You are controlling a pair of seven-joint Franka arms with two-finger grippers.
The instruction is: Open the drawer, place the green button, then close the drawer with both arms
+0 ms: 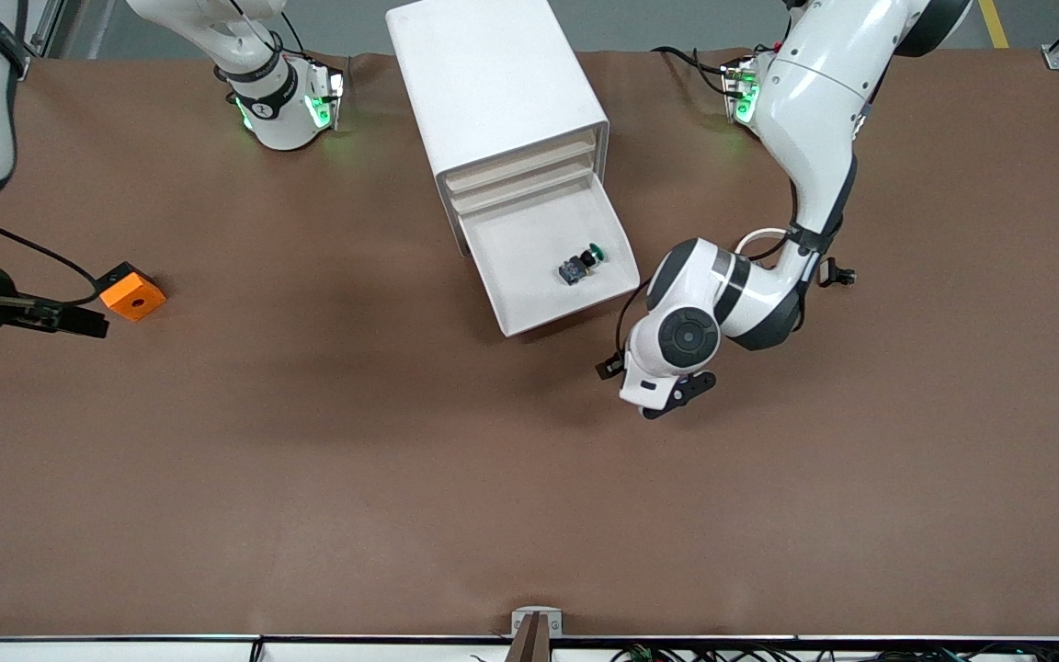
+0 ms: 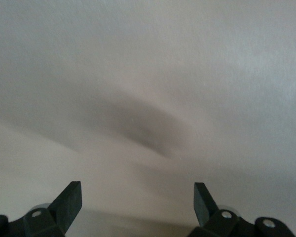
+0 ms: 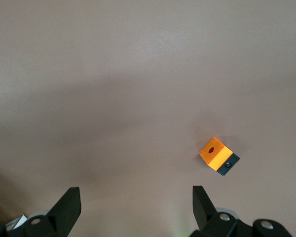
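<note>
Button is already lying inside the pulled-out drawer, so only the closing is remaining. Left gripper is hanging open and empty over bare tabletop just off the drawer's front corner; right gripper is moving, open, high above the table near the orange block.

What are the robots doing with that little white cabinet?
The bottom drawer of the white cabinet is pulled open, and the little green-capped button already lies inside it. Nobody holds anything now. The left arm's tool hangs open over the brown table, close to the drawer's front. The right arm is moving at its end of the table, its tool open above the table beside an orange block. The drawer is not yet closed.
</note>
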